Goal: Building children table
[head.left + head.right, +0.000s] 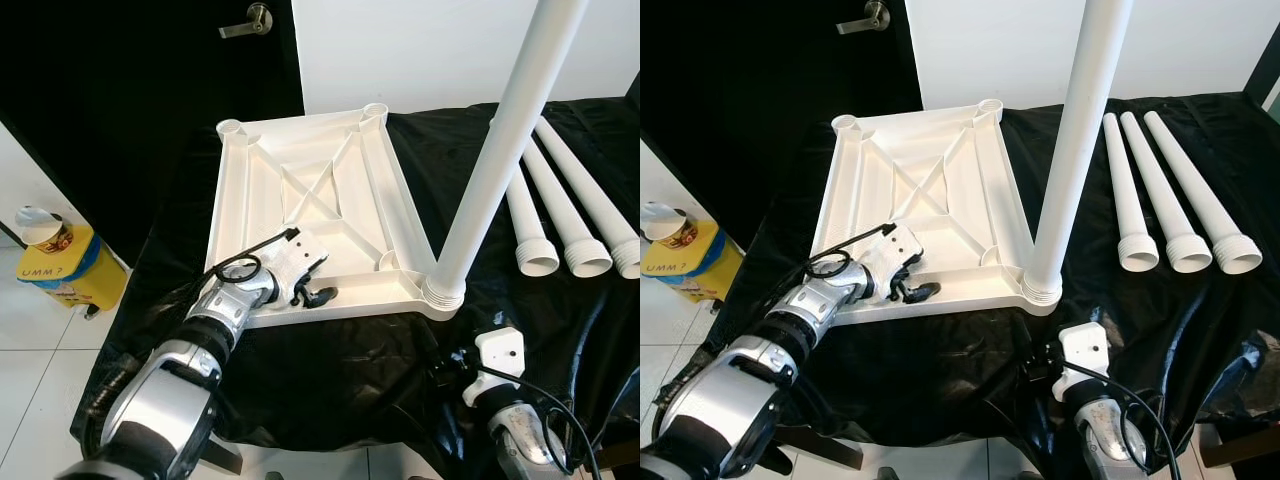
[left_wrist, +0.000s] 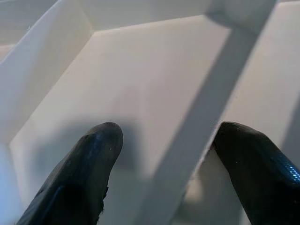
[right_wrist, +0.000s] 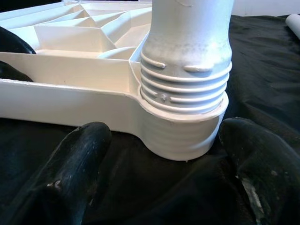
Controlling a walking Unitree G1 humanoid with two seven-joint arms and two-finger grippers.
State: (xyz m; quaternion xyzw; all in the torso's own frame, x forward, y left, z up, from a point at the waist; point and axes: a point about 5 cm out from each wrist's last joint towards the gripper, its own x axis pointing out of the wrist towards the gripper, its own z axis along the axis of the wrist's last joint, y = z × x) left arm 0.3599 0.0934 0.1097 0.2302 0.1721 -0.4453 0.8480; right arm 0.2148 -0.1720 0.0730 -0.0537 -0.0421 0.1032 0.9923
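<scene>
The white tabletop [image 1: 310, 215] lies upside down on the black sheet [image 1: 350, 370], one leg [image 1: 495, 160] standing in its corner socket at five o'clock. Left gripper [image 1: 318, 296] sits at the near rim, fingers [image 2: 89, 168] spread across a rib. Right gripper [image 3: 164, 178] waits open just before the socket. Three spare legs [image 1: 1175, 195] lie at three o'clock.
</scene>
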